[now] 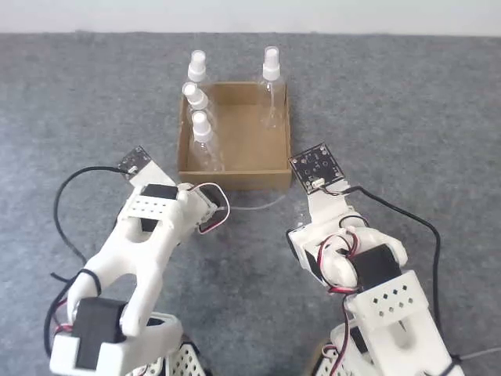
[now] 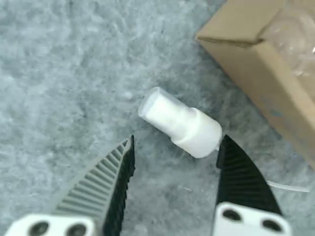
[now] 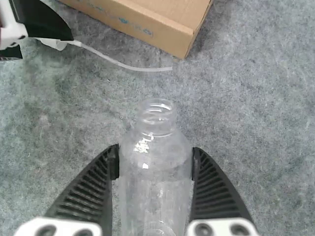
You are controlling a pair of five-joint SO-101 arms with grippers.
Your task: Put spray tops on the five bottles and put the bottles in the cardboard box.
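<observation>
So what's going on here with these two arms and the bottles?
A capping-and-boxing job, nearly finished. The right gripper is shut on an uncapped bottle in front of the cardboard box. The left gripper sits open around a loose spray top lying on the carpet. Four capped bottles stand at the box, at least three inside.

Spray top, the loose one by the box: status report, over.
Left gripper open, straddling spray top lying on carpet. Right gripper shut on uncapped bottle. Cardboard box close beside, not blocking.
</observation>
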